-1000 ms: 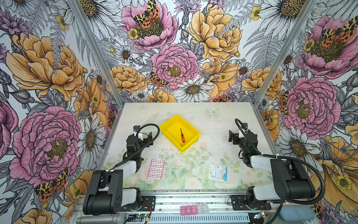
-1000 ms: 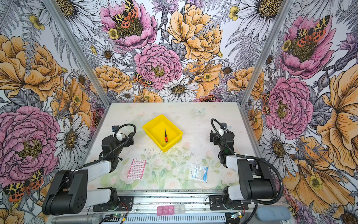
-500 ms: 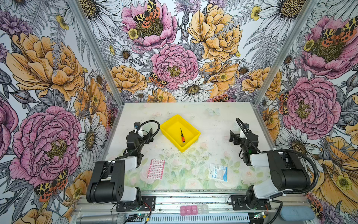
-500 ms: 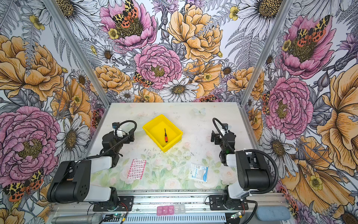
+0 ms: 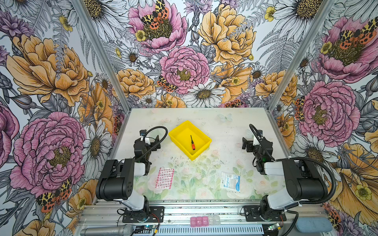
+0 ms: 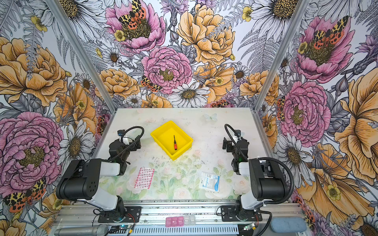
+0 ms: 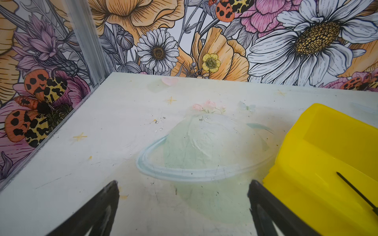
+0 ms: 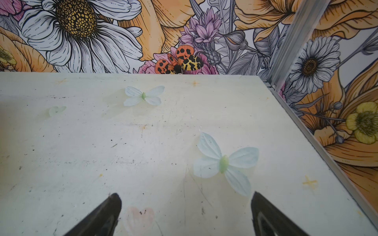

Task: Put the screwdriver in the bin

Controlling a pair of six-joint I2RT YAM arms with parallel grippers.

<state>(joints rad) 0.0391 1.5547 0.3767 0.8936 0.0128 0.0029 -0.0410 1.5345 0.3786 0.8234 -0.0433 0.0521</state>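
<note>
From my station I count two arms, the left arm (image 5: 122, 177) and the right arm (image 5: 302, 179). There are two grippers, the left gripper (image 7: 183, 183) and the right gripper (image 8: 185, 194), and each shows two dark fingers (image 7: 102, 208) in its wrist view.

I count four loose things on the table (image 5: 225, 130):
- one yellow bin (image 5: 183, 133)
- one red-handled screwdriver (image 5: 192, 142)
- one pink-dotted packet (image 5: 164, 178)
- one white-and-blue Surgical packet (image 5: 230, 181)

Along the front rail (image 5: 225, 212) I make out three more:
- one pill box (image 5: 199, 221), with three pink cells and two clear ones
- one grey microphone (image 5: 106, 232)
- one blue-grey pad (image 5: 314, 224)
</note>
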